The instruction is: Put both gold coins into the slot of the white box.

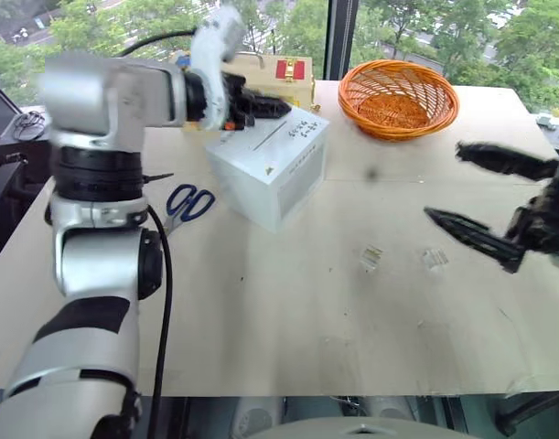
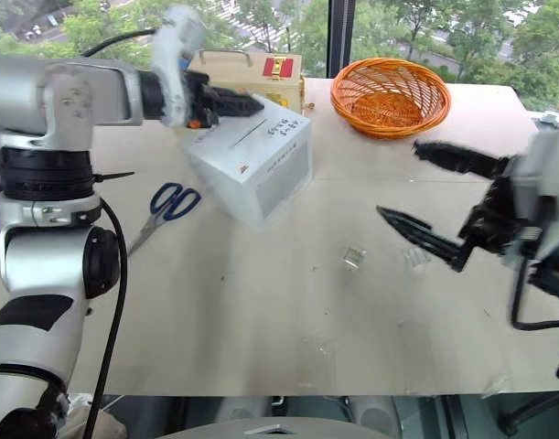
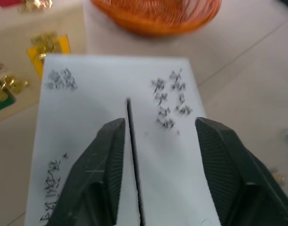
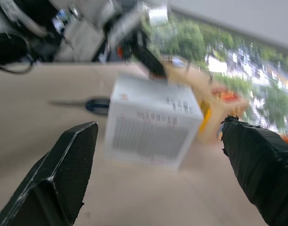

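Head views: the white box [image 1: 270, 163] sits upper centre, the left gripper [image 1: 261, 107] over its top. The right gripper [image 1: 485, 197], mid right, gapes wide and empty. Scissors [image 1: 188, 203], two clear holders [image 1: 370, 258] and an orange basket [image 1: 398, 98] lie clear of the route.
Left wrist view: jaws part-open, empty, straddling the slot [image 3: 133, 155]; coins blurred at the right edge.
Handling: coins likely stiff, light, slippery; pinch by the edges.
Right wrist view: box [image 4: 153, 125] centre, cream case [image 4: 214, 113] behind.
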